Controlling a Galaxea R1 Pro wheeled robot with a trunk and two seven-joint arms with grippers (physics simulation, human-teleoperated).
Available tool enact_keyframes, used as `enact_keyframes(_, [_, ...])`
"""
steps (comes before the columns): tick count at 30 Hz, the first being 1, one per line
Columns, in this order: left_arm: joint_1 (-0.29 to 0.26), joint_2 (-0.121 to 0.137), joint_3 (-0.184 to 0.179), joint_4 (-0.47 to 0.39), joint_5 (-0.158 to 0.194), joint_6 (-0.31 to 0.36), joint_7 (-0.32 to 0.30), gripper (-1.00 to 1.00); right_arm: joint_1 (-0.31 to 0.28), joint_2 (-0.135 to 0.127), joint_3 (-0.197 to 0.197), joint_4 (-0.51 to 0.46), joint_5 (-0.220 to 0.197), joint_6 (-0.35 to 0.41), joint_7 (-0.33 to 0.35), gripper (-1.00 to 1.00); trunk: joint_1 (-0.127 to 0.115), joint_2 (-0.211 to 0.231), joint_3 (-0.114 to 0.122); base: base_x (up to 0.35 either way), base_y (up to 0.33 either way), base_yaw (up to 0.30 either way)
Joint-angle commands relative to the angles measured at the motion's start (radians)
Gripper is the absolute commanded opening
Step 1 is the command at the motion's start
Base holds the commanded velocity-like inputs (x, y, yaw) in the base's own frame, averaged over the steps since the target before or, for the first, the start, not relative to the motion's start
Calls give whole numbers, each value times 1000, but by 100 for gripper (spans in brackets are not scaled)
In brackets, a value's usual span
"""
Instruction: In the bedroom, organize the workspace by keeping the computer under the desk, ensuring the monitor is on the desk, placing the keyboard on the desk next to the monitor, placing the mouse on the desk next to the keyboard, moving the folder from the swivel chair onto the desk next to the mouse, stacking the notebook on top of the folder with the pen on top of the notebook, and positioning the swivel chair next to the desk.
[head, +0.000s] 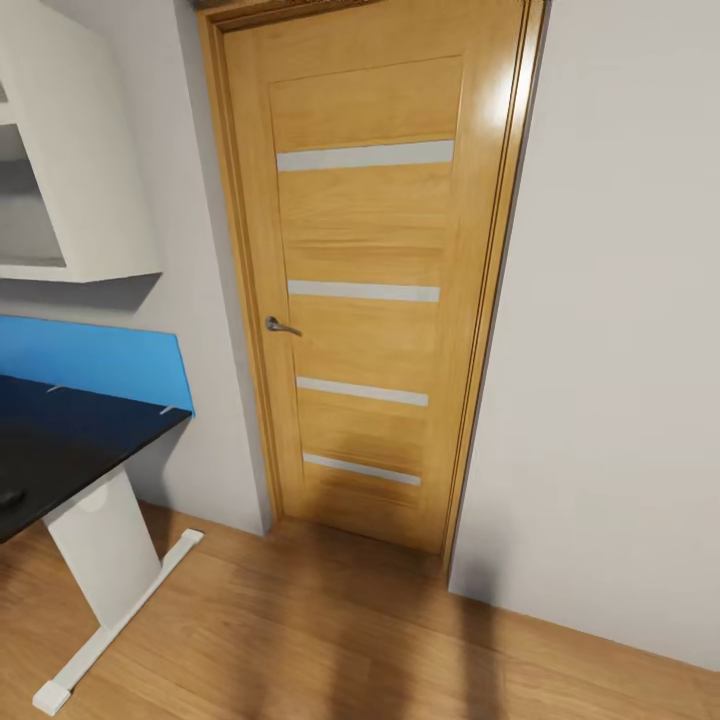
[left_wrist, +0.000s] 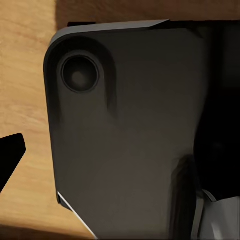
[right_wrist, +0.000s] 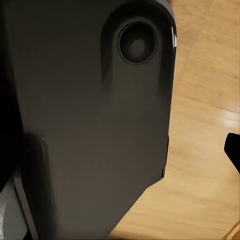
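A: What's head cam giving you?

B: I'm facing a closed wooden door (head: 365, 290) w/ a metal handle (head: 281, 326). The desk (head: 70, 440) pokes in at the left edge: glossy black top, blue back panel, white leg on the wood floor (head: 330, 640). White wall cabinet (head: 70, 150) above it. There's a small dark lump at the desk's left edge, cut off by the frame, so I can't tell what it is.

A: Task progress?

B: Can't judge much. The desk corner I see carries nothing of the set, apart maybe from that lump. I'd say I'm in transit; every placement is unconfirmed from here.

A: Left wrist?

B: Mostly a dark grey robot body panel (left_wrist: 130, 140) w/ a round recess, floor beside it. A black tip, prob. one finger of the left gripper (left_wrist: 10, 155), juts in at the edge, touching nothing. Spread or pressed together, I can't tell.

A: Right wrist?

B: Same deal: dark panel (right_wrist: 85, 125), floor, and a black sliver of the right gripper (right_wrist: 233, 147) at the edge. No object near it; how far apart the fingers stand, can't tell either.
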Motion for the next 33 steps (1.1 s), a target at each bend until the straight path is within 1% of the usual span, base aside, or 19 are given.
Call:
enact_keyframes(1, [0,0,0,-1,-1,-2,0,100,0,0,0,0,0,0,0,100,-4,7,2,0,0,0])
enact_keyframes(15, [0,1,0,-1,-1,-2,1,100,0,1,-3,-19,-2,-8,-2,100,-58,105,46,0,0,0])
enact_keyframes(19, [0,1,0,-1,0,-2,2,100,0,-1,-4,-31,-1,-45,-4,100,-73,133,59,0,0,0])
enact_keyframes(21, [0,1,1,-1,0,-5,3,100,0,-2,-4,-42,0,-76,-4,100,-81,147,65,0,0,0])
enact_keyframes(25, [0,3,3,-1,4,-8,4,100,-1,-10,-4,-59,0,-169,-6,100,-96,175,78,0,0,0])
enact_keyframes(28, [0,3,4,-6,6,-8,4,100,-1,-20,-4,-70,1,-188,-8,100,-107,196,87,0,0,20])
enact_keyframes(32, [0,3,4,-50,7,-8,4,100,-1,-36,-5,-113,1,-197,-9,100,-123,224,99,0,0,155])
enact_keyframes(33, [0,3,4,-107,7,-8,4,100,-1,-44,-6,-144,-1,-197,-9,100,-127,231,103,0,0,219])
